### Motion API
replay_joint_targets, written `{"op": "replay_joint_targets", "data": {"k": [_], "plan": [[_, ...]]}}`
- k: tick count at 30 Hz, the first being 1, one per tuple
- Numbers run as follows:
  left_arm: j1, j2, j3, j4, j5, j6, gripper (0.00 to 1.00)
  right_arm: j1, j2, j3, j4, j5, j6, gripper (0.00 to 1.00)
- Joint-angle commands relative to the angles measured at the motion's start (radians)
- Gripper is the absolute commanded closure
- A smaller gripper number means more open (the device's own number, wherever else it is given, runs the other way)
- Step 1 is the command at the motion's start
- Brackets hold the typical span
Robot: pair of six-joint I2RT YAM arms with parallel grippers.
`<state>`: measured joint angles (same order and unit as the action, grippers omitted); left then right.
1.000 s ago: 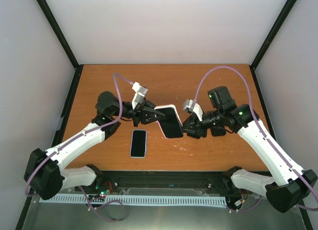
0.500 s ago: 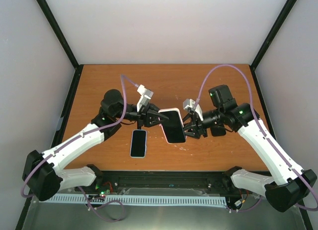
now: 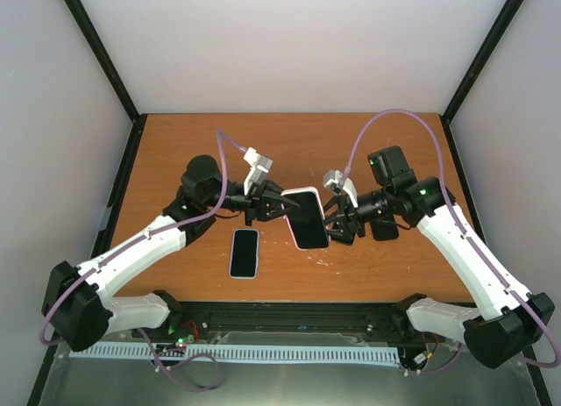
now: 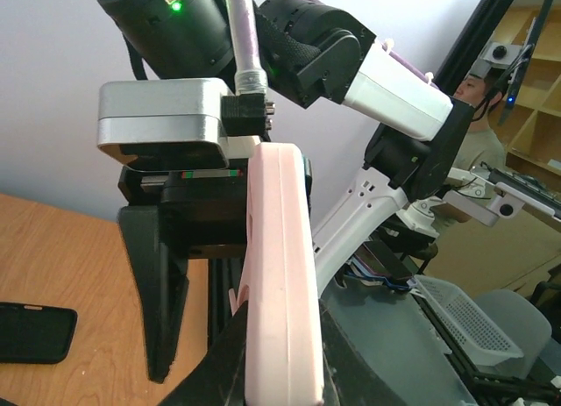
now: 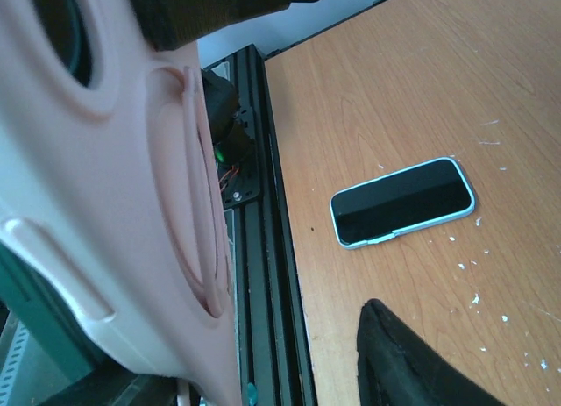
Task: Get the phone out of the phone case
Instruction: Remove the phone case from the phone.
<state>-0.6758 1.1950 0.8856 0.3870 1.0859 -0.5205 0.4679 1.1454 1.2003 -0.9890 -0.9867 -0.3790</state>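
My two arms angled inward, left gripper (image 3: pixel 270 206) clamped on the smooth pink-cased phone (image 3: pixel 303 217), raised, right gripper part open at its edge.

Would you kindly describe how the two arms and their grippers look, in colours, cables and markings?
Both arms have white link shells with black joints. A lilac cable loops to each wrist, where a grey camera block sits. The left gripper and right gripper have black fingers. Green lights glow on the right arm.

second phone (image 3: pixel 244 252): we see it flat, screen up, just nearer us than the left gripper
table (image 3: pixel 175 152): we see orange-brown wood
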Motion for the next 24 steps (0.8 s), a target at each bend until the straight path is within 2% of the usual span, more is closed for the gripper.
{"op": "replay_joint_targets", "data": {"k": [1, 2, 8, 10, 17, 19, 22, 24], "plan": [[-0.050, 0.061, -0.020, -0.165, 0.080, 0.016, 1.00, 0.005, 0.010, 0.103, 0.227, -0.158, 0.037, 0.51], [-0.050, 0.061, -0.022, -0.166, 0.080, 0.018, 1.00, 0.005, 0.012, 0.102, 0.239, -0.160, 0.050, 0.51], [-0.050, 0.066, -0.021, -0.186, 0.065, 0.039, 0.99, 0.004, 0.026, 0.098, 0.245, -0.178, 0.061, 0.80], [-0.048, 0.070, -0.019, -0.208, 0.043, 0.051, 0.99, 0.004, 0.025, 0.095, 0.246, -0.181, 0.060, 0.96], [-0.009, 0.067, -0.032, -0.226, -0.040, 0.046, 0.91, 0.003, 0.011, 0.049, 0.271, -0.100, 0.078, 0.97], [0.006, 0.070, -0.034, -0.227, -0.057, 0.038, 0.83, 0.003, 0.011, 0.035, 0.274, -0.101, 0.083, 0.97], [0.017, 0.074, -0.031, -0.233, -0.083, 0.033, 0.64, -0.003, 0.007, 0.020, 0.282, -0.094, 0.090, 0.97], [0.020, 0.069, -0.031, -0.246, -0.118, 0.035, 0.57, -0.012, 0.004, 0.013, 0.287, -0.085, 0.101, 0.97]]}}
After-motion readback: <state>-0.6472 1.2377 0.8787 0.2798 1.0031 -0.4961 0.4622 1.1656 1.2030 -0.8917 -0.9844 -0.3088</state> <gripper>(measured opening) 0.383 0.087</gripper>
